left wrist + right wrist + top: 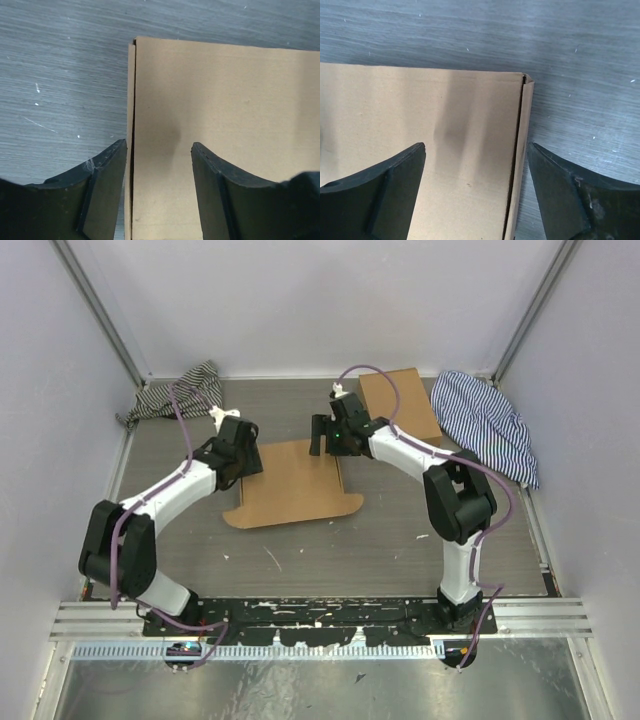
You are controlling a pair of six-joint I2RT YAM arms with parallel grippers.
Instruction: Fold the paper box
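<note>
Your left gripper (pixel 159 146) and right gripper (pixel 476 146) hang open, gripping nothing, each straddling one side edge of the paper box (pixel 295 485) mid-frame. Those edges look folded inward. The lid is down, so only the near flap with its tabs remains to tuck.

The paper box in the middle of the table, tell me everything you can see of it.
The paper box is plain brown cardboard, standing mostly folded on the grey table, with rounded tabs flaring out at its near corners. Along each side edge a narrow strip is folded, showing a dark seam. The left gripper and right gripper each straddle one side edge, jaws open; contact is unclear.
</note>
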